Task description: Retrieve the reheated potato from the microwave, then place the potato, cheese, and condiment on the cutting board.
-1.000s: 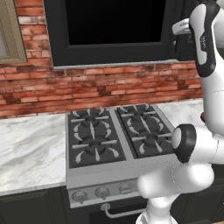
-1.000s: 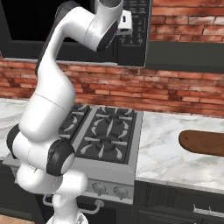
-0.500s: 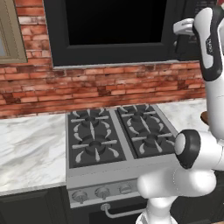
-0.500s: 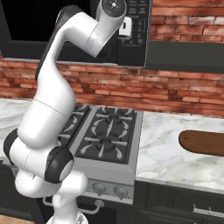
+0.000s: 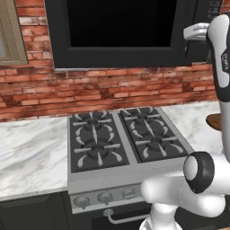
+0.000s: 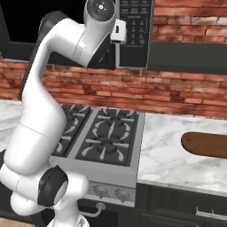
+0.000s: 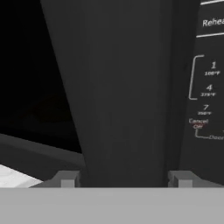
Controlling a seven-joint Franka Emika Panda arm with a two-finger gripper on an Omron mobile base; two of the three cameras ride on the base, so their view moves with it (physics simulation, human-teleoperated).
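Two fingers [image 7: 68,179] straddle microwave [image 5: 121,31] handle [image 7: 127,92]; contact unclear.

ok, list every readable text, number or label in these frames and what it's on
"Rehea", cut off at the picture's edge: top of the microwave button panel, hand view
"1", "4", "7": keypad digits; small print under each is blurred
"Cancel" over "Off": panel, red, fuzzy
"Door": below, cut off
Panel buttons in the right base view: too small
Dark marking on the arm, left base view: unreadable
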